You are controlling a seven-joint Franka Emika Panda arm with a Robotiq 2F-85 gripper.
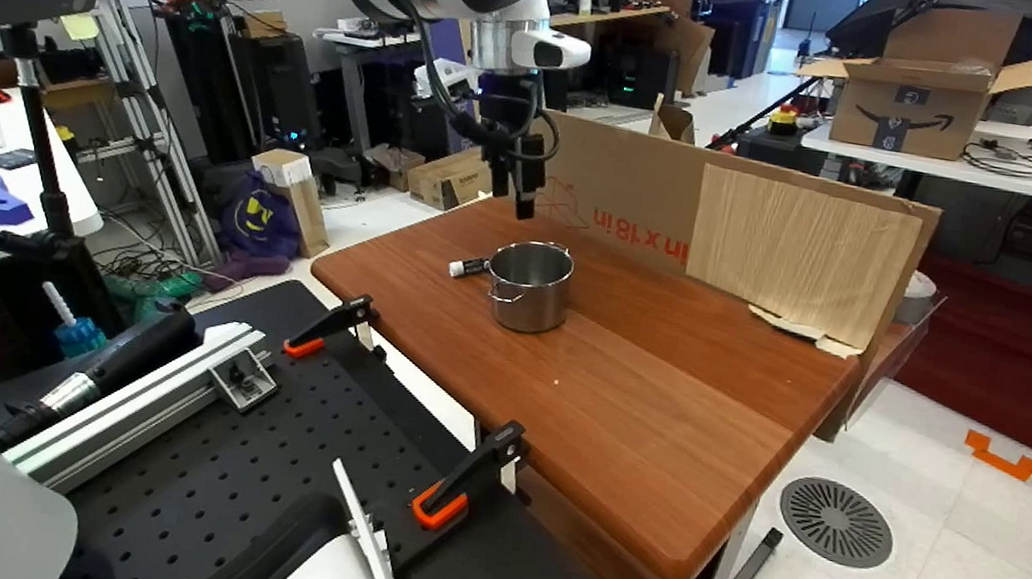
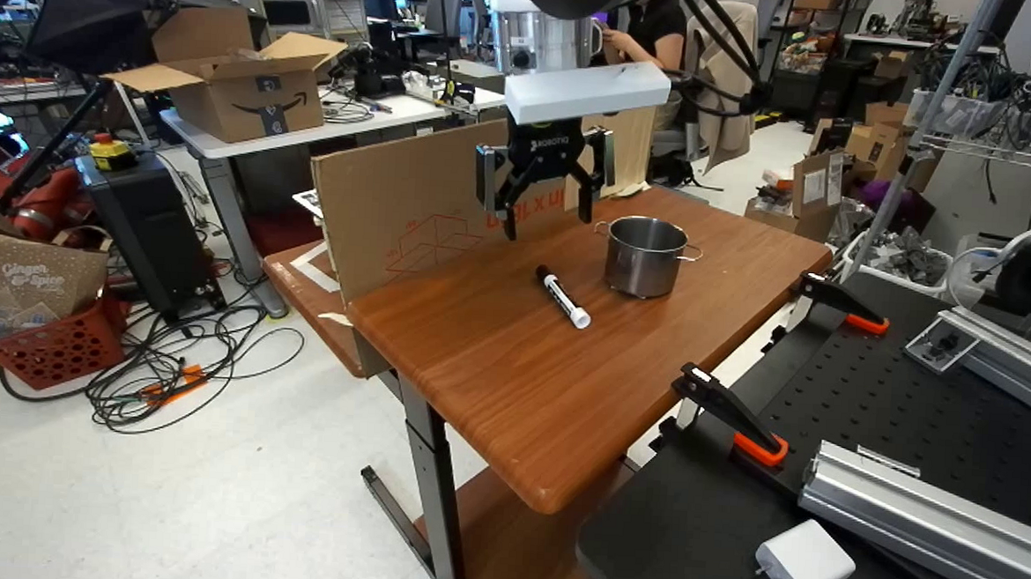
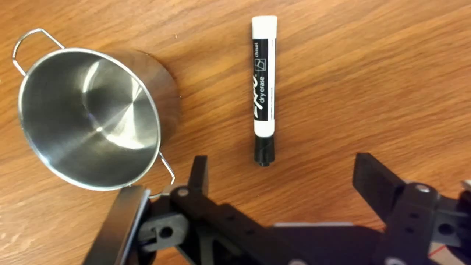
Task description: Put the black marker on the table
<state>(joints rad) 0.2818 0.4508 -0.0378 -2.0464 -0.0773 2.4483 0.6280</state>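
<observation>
The black marker (image 3: 264, 81), with white ends and a black cap, lies flat on the reddish-brown table (image 3: 331, 92) in the wrist view. It also lies on the table (image 2: 511, 369) in an exterior view, where the marker (image 2: 563, 296) is fully seen. In an exterior view the marker (image 1: 469, 268) is partly hidden behind the metal cup. My gripper (image 3: 281, 156) is open with nothing between its fingers. It hangs above the table, and the marker's cap end shows between the fingertips in the wrist view. The gripper (image 2: 547, 227) is clearly apart from the table in both exterior views (image 1: 513, 200).
A small metal cup (image 3: 92, 121) with wire handles stands upright beside the marker, also seen in both exterior views (image 1: 530, 287) (image 2: 642, 256). A cardboard panel (image 1: 632, 180) stands along the table's far edge. Clamps (image 1: 472, 475) and a black perforated board (image 1: 282, 448) are at the near side.
</observation>
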